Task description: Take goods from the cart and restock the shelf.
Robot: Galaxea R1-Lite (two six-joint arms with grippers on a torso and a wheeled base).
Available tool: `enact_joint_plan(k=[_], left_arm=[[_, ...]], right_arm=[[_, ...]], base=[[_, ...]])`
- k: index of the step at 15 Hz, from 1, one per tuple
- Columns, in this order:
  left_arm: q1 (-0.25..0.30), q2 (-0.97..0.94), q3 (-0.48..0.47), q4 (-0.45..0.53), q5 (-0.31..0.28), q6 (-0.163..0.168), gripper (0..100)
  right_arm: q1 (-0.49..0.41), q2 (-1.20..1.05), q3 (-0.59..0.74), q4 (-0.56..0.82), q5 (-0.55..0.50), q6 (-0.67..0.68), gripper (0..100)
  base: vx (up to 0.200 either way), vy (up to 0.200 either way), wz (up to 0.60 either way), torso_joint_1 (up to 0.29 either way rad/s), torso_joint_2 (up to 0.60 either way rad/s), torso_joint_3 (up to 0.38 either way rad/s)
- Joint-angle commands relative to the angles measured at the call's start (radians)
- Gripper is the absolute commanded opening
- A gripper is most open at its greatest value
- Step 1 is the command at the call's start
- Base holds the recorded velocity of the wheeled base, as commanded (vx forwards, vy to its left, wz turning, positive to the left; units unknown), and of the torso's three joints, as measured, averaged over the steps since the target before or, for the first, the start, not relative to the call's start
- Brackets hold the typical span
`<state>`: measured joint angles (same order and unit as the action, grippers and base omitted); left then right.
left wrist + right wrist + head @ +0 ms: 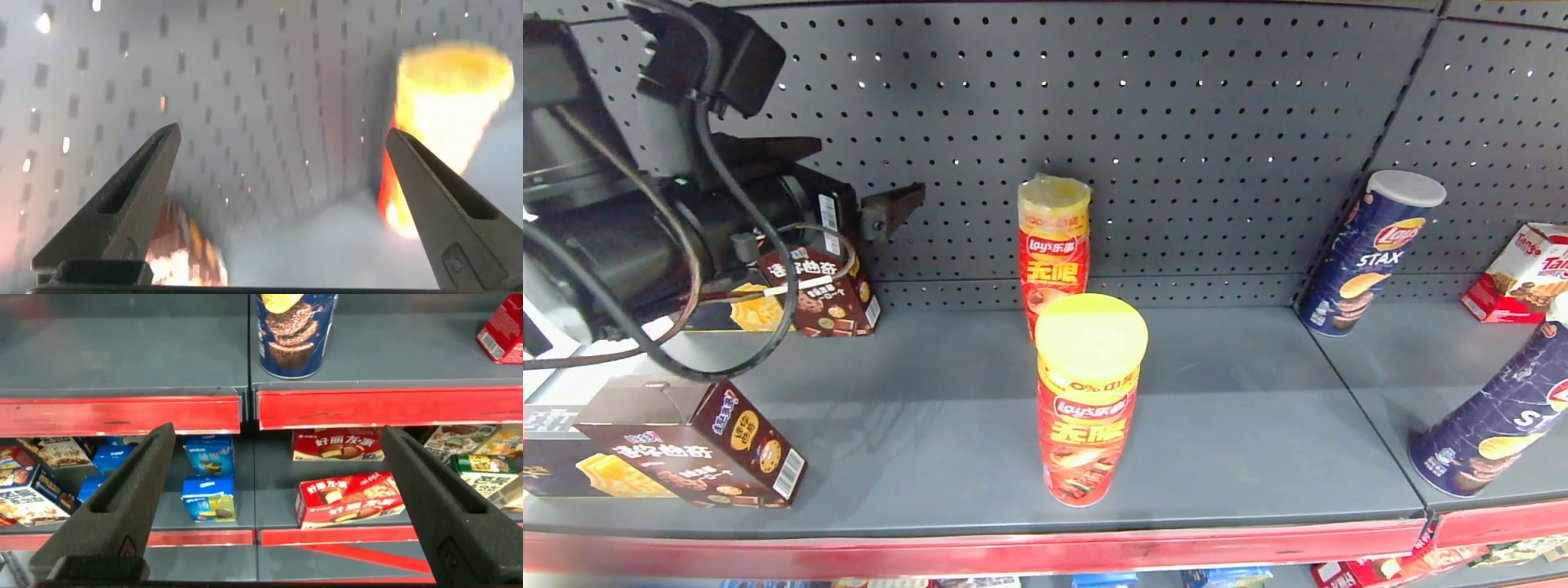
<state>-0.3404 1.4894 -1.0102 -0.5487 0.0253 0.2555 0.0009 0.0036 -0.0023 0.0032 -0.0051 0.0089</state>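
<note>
**Two red chip cans upright on the shelf, both grippers empty**

The near red chip can (pixel 1089 400) stood upright close to the front edge of the shelf (pixel 915 441). The far red chip can (pixel 1054 245) stood straight behind it, against the pegboard (pixel 1176 122). To the left sat a near cookie box (pixel 698 441) and a far cookie box (pixel 829 290). To the right, a blue chip can (pixel 1368 253) stood by the pegboard, a second blue can (pixel 1494 416) stood nearer, and a red box (pixel 1515 273) sat far right. The left gripper (pixel 283 131) hung above the far cookie box, jaws wide open and empty, facing the pegboard. The right gripper (pixel 276 429), jaws also spread with nothing between them, faced the red shelf lip (pixel 122 416) and the boxed goods (pixel 351 498) on the lower shelf.
</note>
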Motion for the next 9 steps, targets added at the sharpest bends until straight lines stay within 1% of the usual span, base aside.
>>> enact_joint_plan(k=[1, 2, 3, 4, 5, 6, 7, 8, 9], left_arm=[[0.004, -0.083, 0.091, -0.028, 0.010, -0.004, 100], [0.003, -0.093, 0.097, -0.043, 0.011, -0.004, 100], [0.003, -0.095, 0.102, -0.046, 0.011, -0.005, 100], [0.003, -0.097, 0.105, -0.046, 0.011, -0.005, 100], [0.001, -0.101, 0.116, -0.050, 0.011, -0.005, 100], [0.001, -0.104, 0.125, -0.060, 0.011, -0.007, 100], [0.003, -0.103, 0.134, -0.076, 0.011, -0.005, 100], [0.003, -0.103, 0.140, -0.091, 0.011, -0.005, 100], [0.003, -0.103, 0.151, -0.100, 0.011, -0.007, 100]], right_arm=[[-0.004, 0.119, -0.215, 0.001, -0.056, 0.086, 100], [0.002, 0.331, -0.420, 0.029, -0.093, 0.218, 100], [0.016, 0.406, -0.505, 0.040, -0.076, 0.240, 100], [0.031, 0.423, -0.527, 0.041, -0.044, 0.198, 100], [0.070, 0.487, -0.562, 0.040, 0.056, 0.055, 100], [0.091, 0.544, -0.581, 0.038, 0.109, -0.007, 100], [0.122, 0.604, -0.597, 0.035, 0.165, -0.047, 100], [0.148, 0.650, -0.619, 0.026, 0.197, -0.081, 100], [0.212, 0.742, -0.654, 0.001, 0.215, -0.110, 100]], base=[[0.000, 0.000, 0.00, 0.000, 0.00, 0.000], [0.000, 0.000, 0.00, 0.000, 0.00, 0.000], [0.000, 0.000, 0.00, 0.000, 0.00, 0.000], [0.000, 0.000, 0.00, 0.000, 0.00, 0.000], [0.000, 0.000, 0.00, 0.000, 0.00, 0.000], [0.000, 0.000, 0.00, 0.000, 0.00, 0.000], [0.000, 0.000, 0.00, 0.000, 0.00, 0.000], [0.000, 0.000, 0.00, 0.000, 0.00, 0.000], [0.000, 0.000, 0.00, 0.000, 0.00, 0.000]])
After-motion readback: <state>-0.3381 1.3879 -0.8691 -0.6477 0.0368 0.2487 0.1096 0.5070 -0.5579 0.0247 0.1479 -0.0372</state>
